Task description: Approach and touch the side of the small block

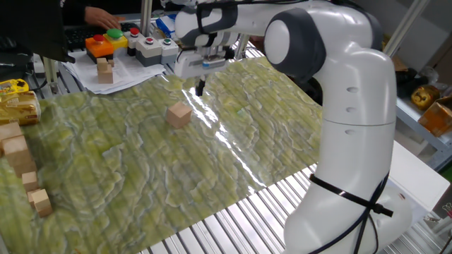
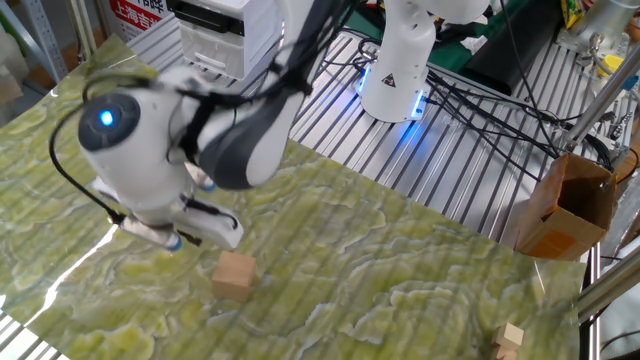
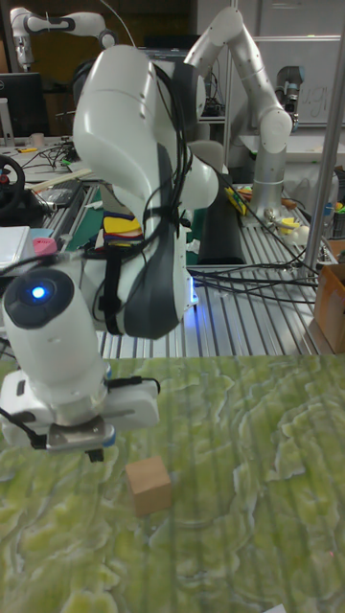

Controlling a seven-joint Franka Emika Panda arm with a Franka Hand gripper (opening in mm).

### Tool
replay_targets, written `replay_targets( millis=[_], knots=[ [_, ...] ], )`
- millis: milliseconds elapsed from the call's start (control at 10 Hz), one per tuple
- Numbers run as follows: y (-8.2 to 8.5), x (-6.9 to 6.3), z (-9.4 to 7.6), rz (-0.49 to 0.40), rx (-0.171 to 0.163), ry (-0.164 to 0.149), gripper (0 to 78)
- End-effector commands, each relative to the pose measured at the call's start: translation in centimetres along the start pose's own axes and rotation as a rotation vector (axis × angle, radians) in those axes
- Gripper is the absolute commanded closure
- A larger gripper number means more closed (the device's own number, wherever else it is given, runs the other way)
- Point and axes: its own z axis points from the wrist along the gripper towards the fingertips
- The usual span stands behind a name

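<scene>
The small block (image 1: 179, 114) is a plain tan wooden cube lying alone on the green patterned mat (image 1: 141, 169). It also shows in the other fixed view (image 2: 234, 276) and the tall fixed view (image 3: 149, 485). My gripper (image 1: 200, 87) hangs above the mat, behind and a little to the right of the block, clear of it. Its fingers are shut together into one narrow dark tip with nothing between them. In the other fixed view the gripper (image 2: 175, 243) is up and to the left of the block. In the tall view the gripper (image 3: 93, 452) is left of it, with a gap.
Two small stacked cubes (image 1: 104, 70) stand on paper beside a button box (image 1: 106, 44) at the back left, near a person's hand (image 1: 99, 15). A cluster of pale blocks (image 1: 18, 152) lines the left edge. A cardboard box (image 2: 560, 205) stands off the mat's far side.
</scene>
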Motion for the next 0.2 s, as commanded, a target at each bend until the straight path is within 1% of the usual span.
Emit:
replay_targets(
  millis=[100,200],
  knots=[
    [-0.79,3.05,-4.82,0.054,0.022,-0.026,77.6],
    [-0.43,3.17,-5.1,0.065,0.022,-0.023,77.6]
  ],
)
